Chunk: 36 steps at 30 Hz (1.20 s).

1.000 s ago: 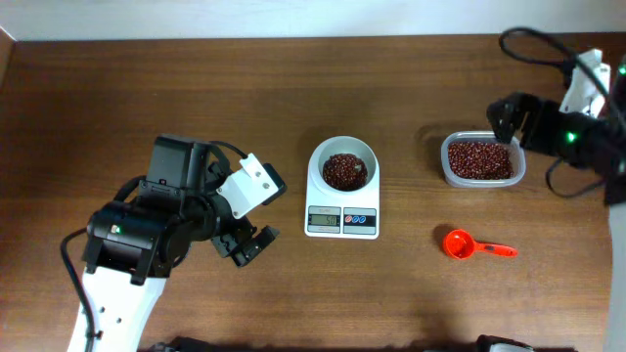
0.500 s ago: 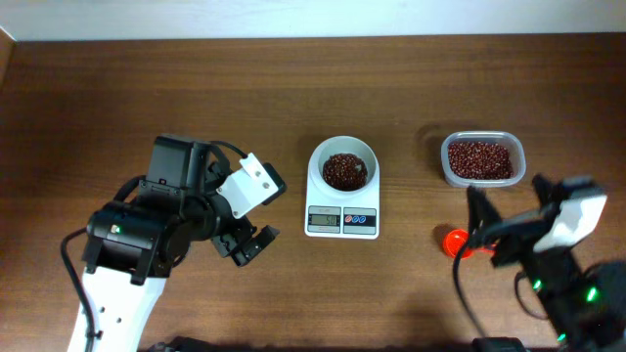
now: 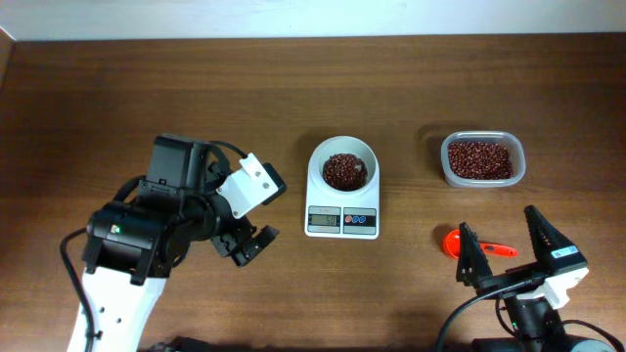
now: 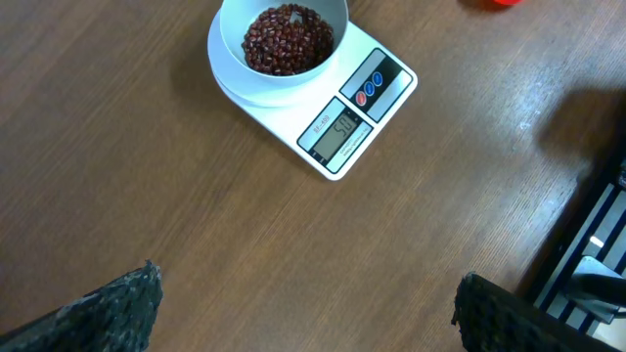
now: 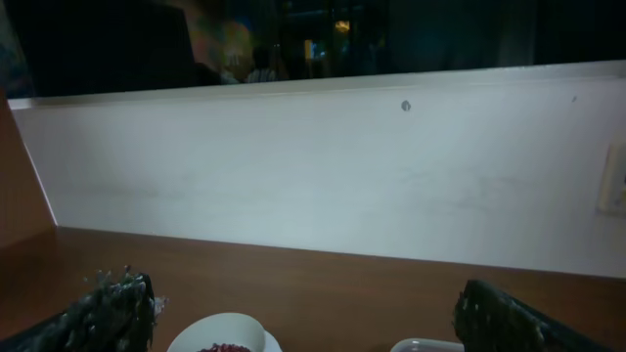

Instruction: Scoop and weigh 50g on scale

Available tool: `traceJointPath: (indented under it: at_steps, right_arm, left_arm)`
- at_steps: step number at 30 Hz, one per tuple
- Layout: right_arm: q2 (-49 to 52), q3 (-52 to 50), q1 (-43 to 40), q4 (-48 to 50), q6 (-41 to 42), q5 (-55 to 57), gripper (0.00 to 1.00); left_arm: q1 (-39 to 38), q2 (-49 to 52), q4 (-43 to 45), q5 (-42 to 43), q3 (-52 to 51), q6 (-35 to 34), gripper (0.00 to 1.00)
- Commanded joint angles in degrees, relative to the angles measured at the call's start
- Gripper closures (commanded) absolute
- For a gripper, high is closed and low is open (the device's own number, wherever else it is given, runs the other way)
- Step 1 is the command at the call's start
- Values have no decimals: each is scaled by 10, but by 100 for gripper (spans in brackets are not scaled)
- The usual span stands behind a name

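- You have the scale (image 3: 342, 200) at the table (image 3: 147, 88) centre, display and buttons facing the near edge.
- The white bowl (image 3: 342, 156) sits on the scale with a heap of beans (image 3: 343, 172) in it.
- In the left wrist view the display looks like 50; the digits are small.
- Left gripper (image 3: 252, 246): fingers spread wide, holding nothing, left of the scale and apart from it.
- Right gripper (image 3: 496, 218): fingers spread wide, holding nothing, at the near edge on the right.
- The scoop (image 3: 457, 243) lies flat on the table, cup to the left, well below the right gripper's left finger.
- The tub (image 3: 520, 161) of beans stands right of the scale, behind the scoop.
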Motion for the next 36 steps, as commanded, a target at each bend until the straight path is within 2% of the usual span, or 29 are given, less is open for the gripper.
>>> traceJointPath:
  at_steps: [1, 6, 11, 19, 24, 31, 36]
  right_arm:
    - [-6, -7, 31, 6, 3, 26, 1]
    - [-6, -44, 25, 7, 3, 52, 1]
    - [-6, -155, 24, 141, -2, 110, 1]
    - [-6, -251, 24, 214, -2, 116, 1]
    - [-6, -257, 13, 203, -3, 116, 1]
    - [-6, -257, -8, 117, -3, 116, 1]
    - [-6, -257, -4, 114, -99, 112, 1]
  left_arm:
    - [2, -2, 1, 6, 6, 9, 1]
    - [2, -2, 1, 6, 6, 9, 1]
    - [2, -2, 1, 6, 6, 9, 1]
    - [2, -2, 1, 6, 6, 9, 1]
    - [2, -2, 1, 6, 6, 9, 1]
    - [2, -2, 1, 6, 6, 9, 1]
    - [2, -2, 1, 6, 6, 9, 1]
